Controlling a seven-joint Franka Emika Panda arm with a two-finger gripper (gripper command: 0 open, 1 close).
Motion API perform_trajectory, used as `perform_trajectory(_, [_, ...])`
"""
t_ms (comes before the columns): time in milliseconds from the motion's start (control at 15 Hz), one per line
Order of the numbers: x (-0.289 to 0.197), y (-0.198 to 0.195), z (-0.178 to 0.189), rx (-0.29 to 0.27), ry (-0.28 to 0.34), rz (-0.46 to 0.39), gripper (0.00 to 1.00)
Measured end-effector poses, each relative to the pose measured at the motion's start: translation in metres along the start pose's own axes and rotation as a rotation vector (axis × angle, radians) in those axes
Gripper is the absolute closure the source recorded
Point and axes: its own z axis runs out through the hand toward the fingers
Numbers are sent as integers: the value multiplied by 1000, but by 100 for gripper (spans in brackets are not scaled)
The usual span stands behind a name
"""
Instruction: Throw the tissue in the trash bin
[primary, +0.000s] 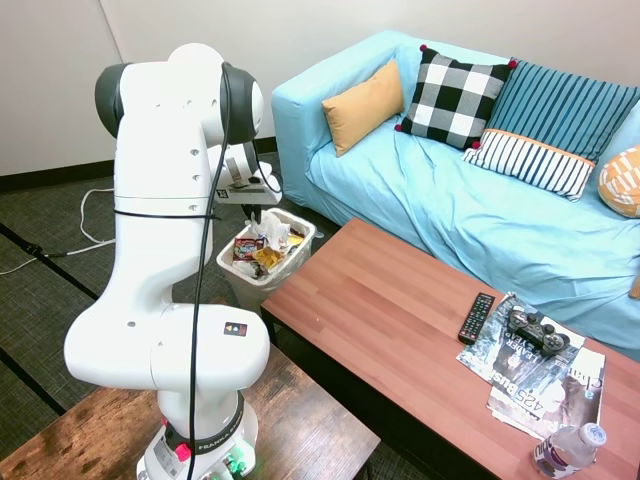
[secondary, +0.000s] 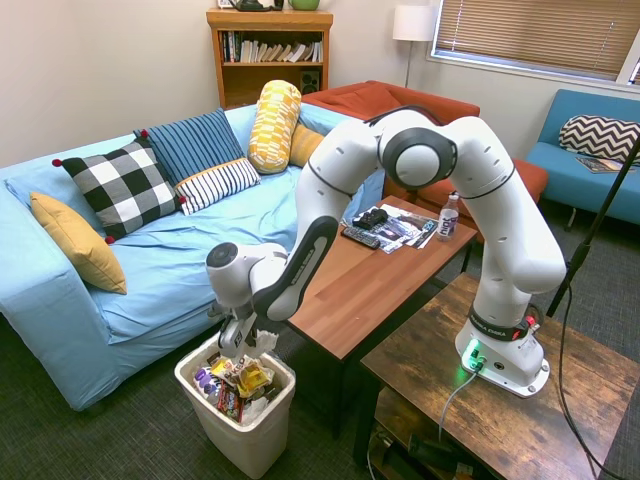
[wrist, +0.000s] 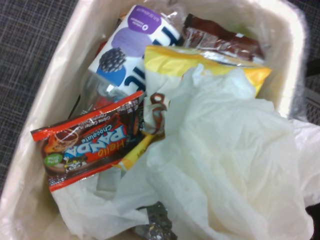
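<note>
The off-white trash bin (primary: 243, 288) (secondary: 245, 440) stands on the carpet between the sofa and the coffee table, stuffed with colourful snack wrappers. My gripper (primary: 256, 204) (secondary: 240, 342) hangs just above its opening. The tissue (primary: 275, 232) (secondary: 266, 343), a crumpled white wad, sits on top of the wrappers right beside the gripper. In the wrist view the tissue (wrist: 225, 150) fills the near half of the bin (wrist: 60, 60), over a red Hello Panda packet (wrist: 95, 142) and a yellow wrapper (wrist: 200, 62). The frames do not show whether the tissue is held or lying loose.
A wooden coffee table (primary: 380, 300) stands right next to the bin, carrying a remote (primary: 476, 317), a game controller (primary: 535, 330), magazines (primary: 545, 385) and a water bottle (primary: 567, 450). A blue sofa (primary: 450, 210) with cushions lies behind the bin.
</note>
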Motion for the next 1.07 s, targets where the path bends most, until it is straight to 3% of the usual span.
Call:
perform_trajectory(267, [6, -13, 26, -20, 20, -1, 0])
perform_trajectory(1067, [31, -25, 14, -29, 5, 45, 0])
